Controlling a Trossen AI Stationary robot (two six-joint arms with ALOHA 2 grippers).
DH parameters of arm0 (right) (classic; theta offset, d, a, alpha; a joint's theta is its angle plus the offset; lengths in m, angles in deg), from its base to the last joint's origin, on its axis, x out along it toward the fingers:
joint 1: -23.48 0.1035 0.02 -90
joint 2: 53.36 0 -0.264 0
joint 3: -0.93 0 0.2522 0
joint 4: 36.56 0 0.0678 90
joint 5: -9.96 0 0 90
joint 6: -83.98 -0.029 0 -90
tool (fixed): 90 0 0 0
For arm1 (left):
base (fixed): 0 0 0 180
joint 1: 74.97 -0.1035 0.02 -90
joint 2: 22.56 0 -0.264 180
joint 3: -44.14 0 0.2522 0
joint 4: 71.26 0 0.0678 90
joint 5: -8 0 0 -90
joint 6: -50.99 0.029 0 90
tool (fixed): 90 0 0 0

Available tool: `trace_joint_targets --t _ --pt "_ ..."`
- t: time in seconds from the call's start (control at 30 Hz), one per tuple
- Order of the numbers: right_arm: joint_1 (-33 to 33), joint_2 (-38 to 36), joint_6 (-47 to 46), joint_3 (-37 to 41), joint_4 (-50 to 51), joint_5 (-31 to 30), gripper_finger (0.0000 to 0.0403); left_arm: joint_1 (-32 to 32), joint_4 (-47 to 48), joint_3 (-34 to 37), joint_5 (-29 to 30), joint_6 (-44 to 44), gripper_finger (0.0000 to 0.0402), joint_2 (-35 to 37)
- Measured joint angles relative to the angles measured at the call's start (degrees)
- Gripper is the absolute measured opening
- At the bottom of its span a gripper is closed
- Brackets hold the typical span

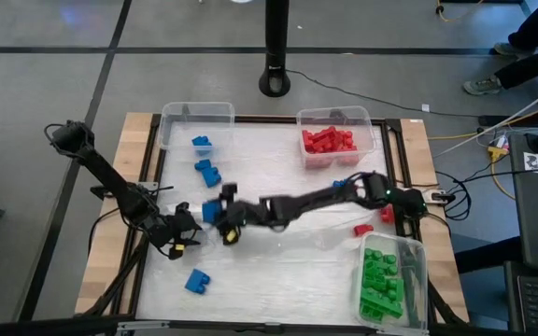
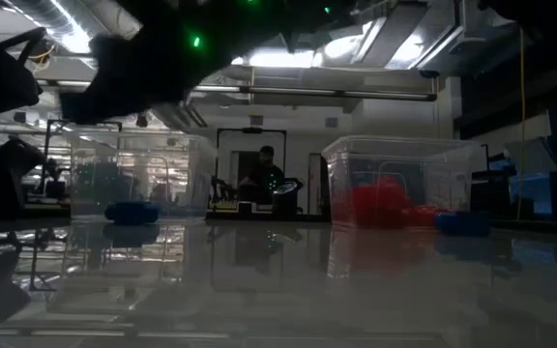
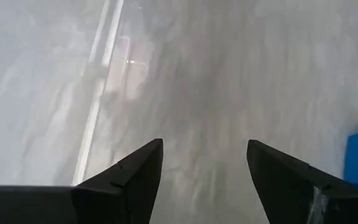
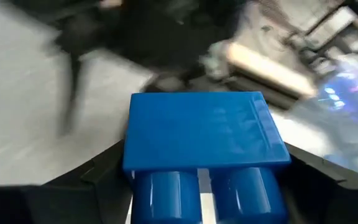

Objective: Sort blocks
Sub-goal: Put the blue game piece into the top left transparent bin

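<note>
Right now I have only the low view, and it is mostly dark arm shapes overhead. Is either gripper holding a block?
Observer: Yes. The right gripper is closed on a blue block, left of the middle of the table.
Operator: And the left one?
Observer: The left gripper is open and empty over bare tabletop, close beside the right one.
Operator: Any green blocks? I see none.
Observer: The green blocks lie in a clear bin at the table's right edge.

Low view dim w/ ceiling glare, right wrist bg blurred, tabletop glossy
</note>
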Motion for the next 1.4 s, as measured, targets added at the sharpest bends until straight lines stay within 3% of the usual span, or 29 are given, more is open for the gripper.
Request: trace_joint_targets --t 0.33,0.67,0.77,1.17,1.4 --pt "-11.11 -2.02 10.29 -5.80 4.55 3.03 0.0301 -0.11 0.15 -0.02 3.22 1.97 0.0224 0.18" --pt "-22.46 -1.61 13.20 -6.52 -2.67 11.96 0.0315 -0.11 0.02 -0.02 11.50 3.56 0.0224 0.18" --pt "-25.06 -1.21 13.19 -6.44 -2.59 17.35 0.0325 -0.12 -0.07 -0.02 13.67 3.13 0.0224 0.18" --pt "-26.93 -1.10 14.36 -6.46 -1.61 20.59 0.0345 -5.36 -0.55 -0.02 16.89 4.52 0.0224 0.31" --pt "-26.25 -8.66 18.80 -6.51 13.20 20.83 0.0346 -12.85 -0.01 -2.12 16.90 8.73 0.0224 2.60"
